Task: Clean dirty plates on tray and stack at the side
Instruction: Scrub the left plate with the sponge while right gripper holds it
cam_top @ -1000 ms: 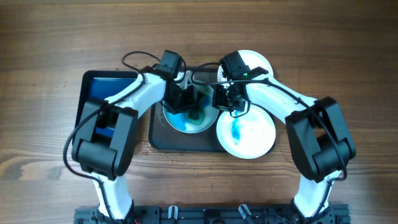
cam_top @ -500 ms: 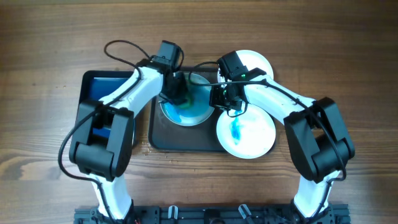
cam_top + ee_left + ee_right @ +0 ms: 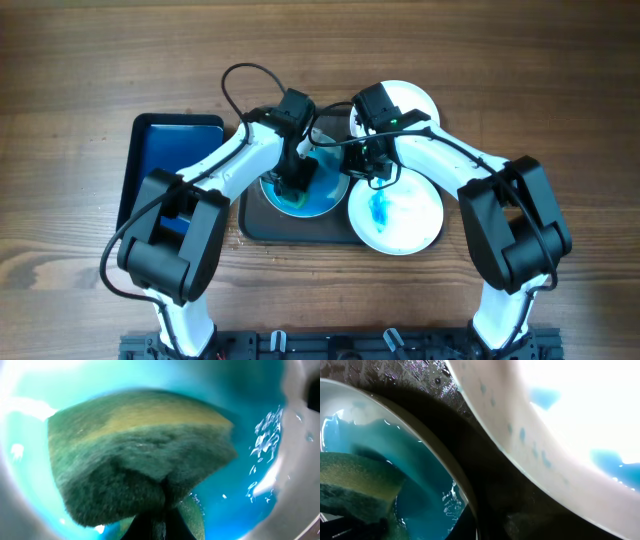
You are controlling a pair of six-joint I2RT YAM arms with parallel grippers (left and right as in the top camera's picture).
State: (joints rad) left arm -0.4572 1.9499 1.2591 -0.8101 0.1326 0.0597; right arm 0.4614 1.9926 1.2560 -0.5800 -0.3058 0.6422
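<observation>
Directly under the left gripper (image 3: 297,184), found the wet plate (image 3: 328,192), flooded with bright blue liquid and lying flat on the tray (image 3: 258,224). Gripped a green-and-yellow sponge (image 3: 135,460) hard there, with dark fingers (image 3: 155,527) pinched together on its near edge. Held the sponge down on the plate's blue floor, toward the side farthest from the right gripper (image 3: 359,160). Saw beads of water on the plate's white wall past the sponge in the left wrist view.

At the right gripper, met that plate's opposite rim, close against the fingertips. Could not tell from any view whether clamped on that rim or merely set beside it.

Just beside the right gripper, on the side toward the robot's base, noted the streaked plate (image 3: 412,222), white with a blue smear and scattered blue spots, overhanging the tray's edge. Saw a strip of dark, wet tray bare between the two plates in the right wrist view.

Behind the right gripper, away from the base, made out the third plate (image 3: 416,100), mostly white and partly hidden by that arm's wrist.

Well apart from the left gripper, out on its own side, spotted a smaller tray (image 3: 170,150) with a blue inside, partly covered by the left arm. Under everything, a brown wooden table (image 3: 560,80).
</observation>
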